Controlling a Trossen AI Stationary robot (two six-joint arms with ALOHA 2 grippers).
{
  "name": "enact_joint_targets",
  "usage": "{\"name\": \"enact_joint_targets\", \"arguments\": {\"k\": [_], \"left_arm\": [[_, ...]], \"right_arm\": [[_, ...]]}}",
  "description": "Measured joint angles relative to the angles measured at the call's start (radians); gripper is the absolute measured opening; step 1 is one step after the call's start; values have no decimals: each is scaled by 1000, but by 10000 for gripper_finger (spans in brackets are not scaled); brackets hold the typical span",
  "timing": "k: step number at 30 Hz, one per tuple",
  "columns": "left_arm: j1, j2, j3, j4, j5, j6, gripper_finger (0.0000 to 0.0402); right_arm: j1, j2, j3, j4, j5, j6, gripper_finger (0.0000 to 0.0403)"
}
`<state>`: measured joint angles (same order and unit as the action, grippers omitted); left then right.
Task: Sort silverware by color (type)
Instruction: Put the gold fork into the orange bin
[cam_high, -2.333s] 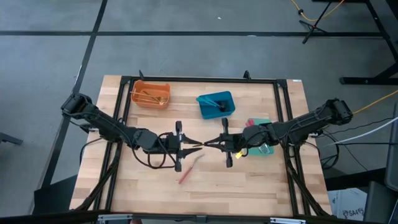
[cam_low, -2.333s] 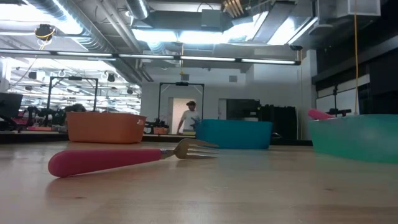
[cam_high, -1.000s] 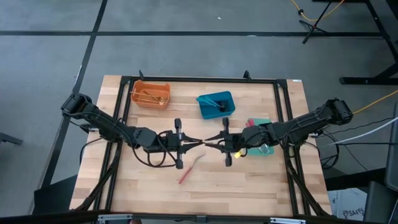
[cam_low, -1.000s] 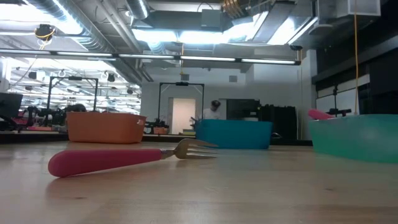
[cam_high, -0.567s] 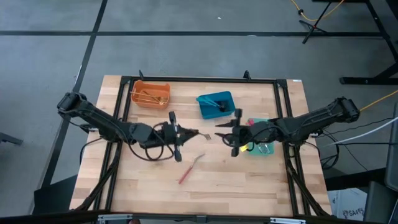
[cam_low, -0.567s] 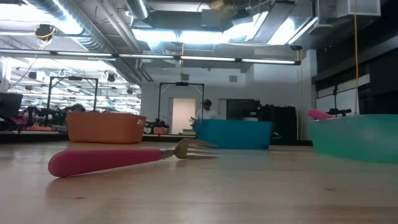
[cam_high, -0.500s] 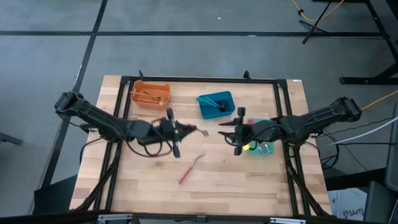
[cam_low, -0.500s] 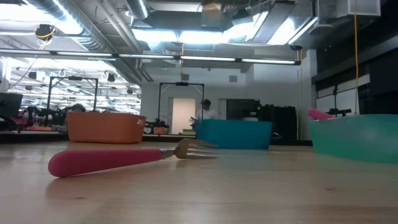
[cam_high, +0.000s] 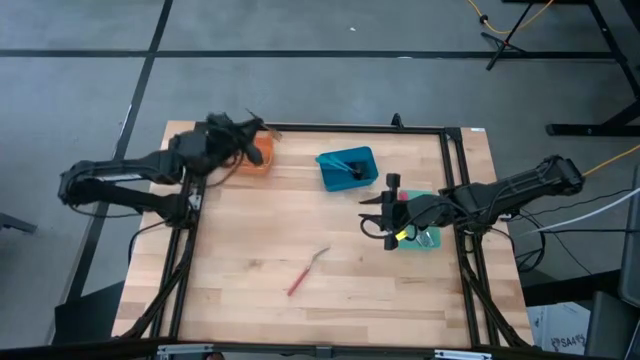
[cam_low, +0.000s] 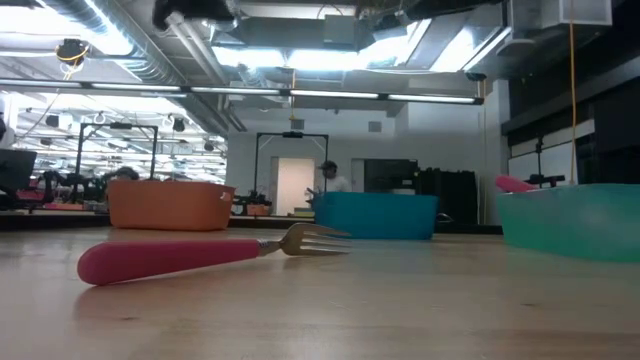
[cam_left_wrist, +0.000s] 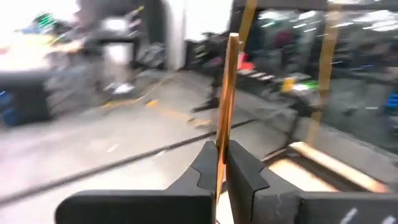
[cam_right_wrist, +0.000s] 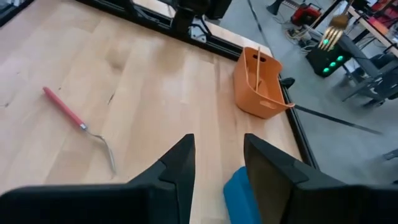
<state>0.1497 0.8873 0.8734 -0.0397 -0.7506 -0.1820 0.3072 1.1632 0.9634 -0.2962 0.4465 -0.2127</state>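
Observation:
My left gripper (cam_high: 255, 127) hangs over the table's far-left corner, above the orange bin (cam_high: 258, 160), and is shut on a gold utensil (cam_left_wrist: 227, 93). My right gripper (cam_high: 366, 214) is open and empty, in the air just left of the green bin (cam_high: 425, 242). A red-handled fork (cam_high: 308, 270) lies flat on the table's middle, also seen in the low view (cam_low: 180, 255) and the right wrist view (cam_right_wrist: 81, 124). The orange bin (cam_right_wrist: 261, 84) holds gold utensils. The blue bin (cam_high: 330, 182) holds dark utensils. My left gripper (cam_left_wrist: 222, 168) pinches the gold utensil between its two fingers, on the slim shaft (cam_left_wrist: 219, 146). The fingers lie across it, and the rest sticks out on both sides of the fingertips. It is lifted clear of the table and the bin.
Three bins stand along the far and right side: orange (cam_low: 170, 205), blue (cam_low: 375, 215), green (cam_low: 575, 220), with a pink handle (cam_low: 515, 184) sticking out of the green one. A black frame (cam_high: 320, 128) borders the table. Bare wood lies around the red fork.
Both grippers met over the table's middle at the gold utensil. The left gripper then carried it up and toward the far-left corner, ending above the orange bin. The right gripper drew back toward the right edge, beside the green bin. The red fork stayed put.

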Motion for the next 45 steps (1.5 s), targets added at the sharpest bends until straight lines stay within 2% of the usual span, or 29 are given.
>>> {"name": "enact_joint_targets", "arguments": {"k": [3,8,13,17,23,28,34,45], "left_arm": [[112,-24,-18,-86,1,-103,5],[244,-25,-150,-80,45,-257,5],[324,-25,-302,-56,45,-429,6],[365,-25,-399,41,53,-446,7],[394,-25,-488,139,84,-521,8],[396,-25,-521,141,84,-539,9],[396,-25,-560,133,59,-654,9],[396,-25,-562,73,21,-753,21]], "right_arm": [[0,3,0,5,-5,0,128],[0,16,0,6,-20,0,128],[0,29,0,9,-33,-1,128],[0,43,0,10,-46,-1,128],[0,61,0,5,-47,-1,128],[0,71,0,6,-45,-2,128],[0,74,0,7,-53,-2,128],[0,74,0,7,-55,-2,128]]}}
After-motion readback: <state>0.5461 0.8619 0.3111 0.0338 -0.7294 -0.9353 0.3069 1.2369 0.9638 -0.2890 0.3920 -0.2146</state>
